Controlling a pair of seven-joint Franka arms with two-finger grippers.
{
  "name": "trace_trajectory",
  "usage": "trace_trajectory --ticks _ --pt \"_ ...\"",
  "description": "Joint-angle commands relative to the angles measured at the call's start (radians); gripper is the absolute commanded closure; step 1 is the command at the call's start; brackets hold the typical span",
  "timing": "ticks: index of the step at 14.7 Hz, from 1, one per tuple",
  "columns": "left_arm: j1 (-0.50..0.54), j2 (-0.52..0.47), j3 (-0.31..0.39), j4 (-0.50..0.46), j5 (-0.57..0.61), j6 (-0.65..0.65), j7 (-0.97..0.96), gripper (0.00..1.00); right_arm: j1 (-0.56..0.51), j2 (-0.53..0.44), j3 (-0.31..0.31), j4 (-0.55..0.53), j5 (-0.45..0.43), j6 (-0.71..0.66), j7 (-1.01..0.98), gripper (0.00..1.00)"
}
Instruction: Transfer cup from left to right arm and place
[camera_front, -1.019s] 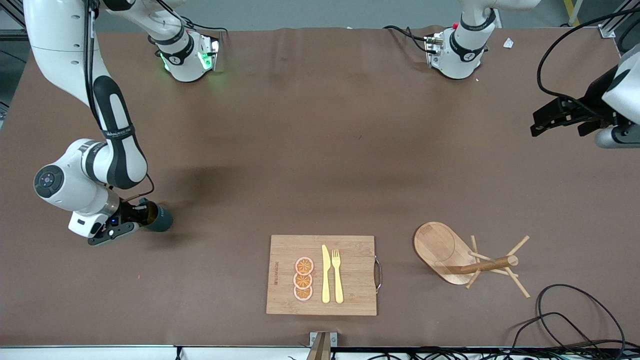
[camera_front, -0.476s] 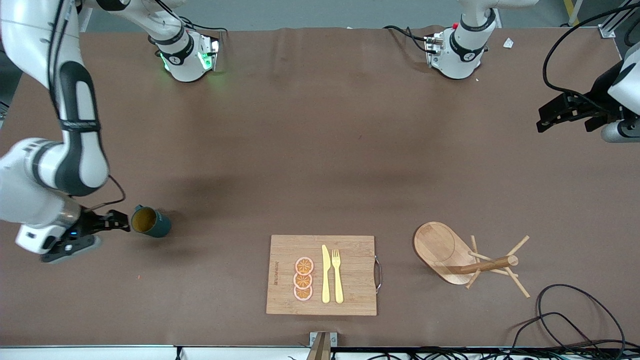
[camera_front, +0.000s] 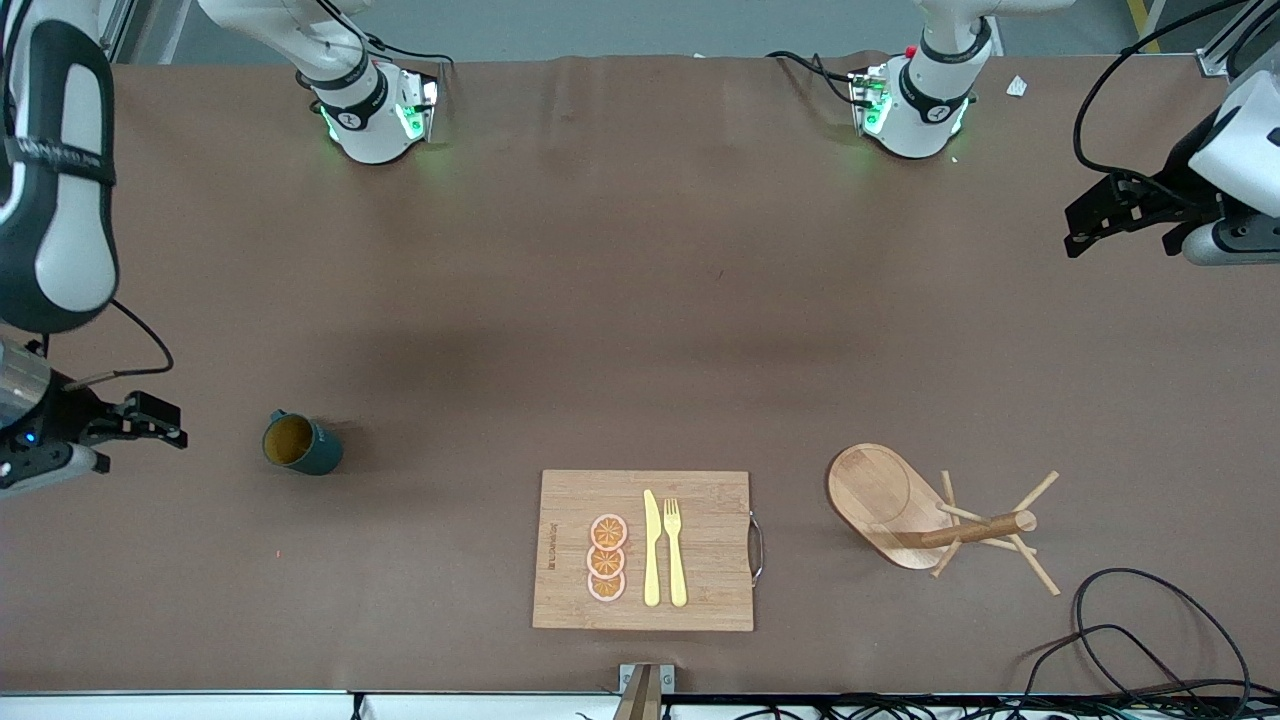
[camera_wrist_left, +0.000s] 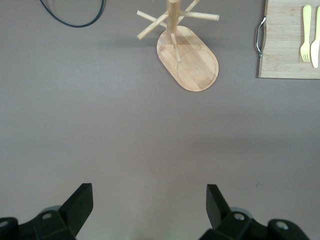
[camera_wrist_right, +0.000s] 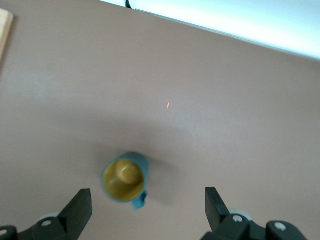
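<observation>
The dark teal cup (camera_front: 315, 456) stands upright on the brown table toward the right arm's end, its tan inside showing. In the right wrist view the cup (camera_wrist_right: 125, 177) sits just ahead of the fingers, handle toward the camera. My right gripper (camera_front: 165, 422) (camera_wrist_right: 147, 196) is open and empty, a short way from the cup at the table's end. My left gripper (camera_front: 1075, 232) (camera_wrist_left: 149, 192) hangs open and empty over the left arm's end of the table, and that arm waits.
A wooden cutting board (camera_front: 565, 500) with orange slices (camera_front: 607, 558), a yellow knife (camera_front: 651, 550) and fork (camera_front: 675, 550) lies near the front edge. A wooden peg rack (camera_front: 985, 527) (camera_wrist_left: 187, 60) stands beside it toward the left arm's end. Black cables (camera_front: 1150, 620) lie at that corner.
My right gripper opened and let go of the cup, then drew back toward the table's end. The cup stays standing where it was released. The left gripper barely shifted.
</observation>
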Motion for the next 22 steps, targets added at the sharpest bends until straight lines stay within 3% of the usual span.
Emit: trace_trajectory --ticks 1,3,5,10,13,22 --pt "0.011 -0.054 -0.018 -0.07 0.011 0.031 -0.062 0.0 -0.029 -0.128 0.088 -0.03 -0.055 -0.084 0.188 0.0" --pt "0.008 -0.054 -0.018 -0.073 0.011 0.031 -0.065 0.0 -0.107 -0.207 0.204 -0.034 -0.102 -0.154 0.324 0.0" --pt "0.008 -0.06 -0.018 -0.074 0.011 0.028 -0.067 0.0 -0.164 -0.277 0.274 -0.046 -0.125 -0.198 0.344 0.0" --pt "0.071 -0.068 -0.073 -0.082 0.004 0.022 -0.052 0.0 -0.196 -0.406 0.283 -0.083 -0.127 -0.262 0.393 0.0" --pt "0.068 -0.064 -0.074 -0.073 0.001 0.013 -0.038 0.0 -0.202 -0.452 0.351 -0.109 -0.189 -0.308 0.497 0.0" --pt "0.071 -0.045 -0.071 -0.068 -0.045 0.004 -0.044 0.0 -0.207 -0.451 0.358 -0.099 -0.202 -0.308 0.497 0.0"
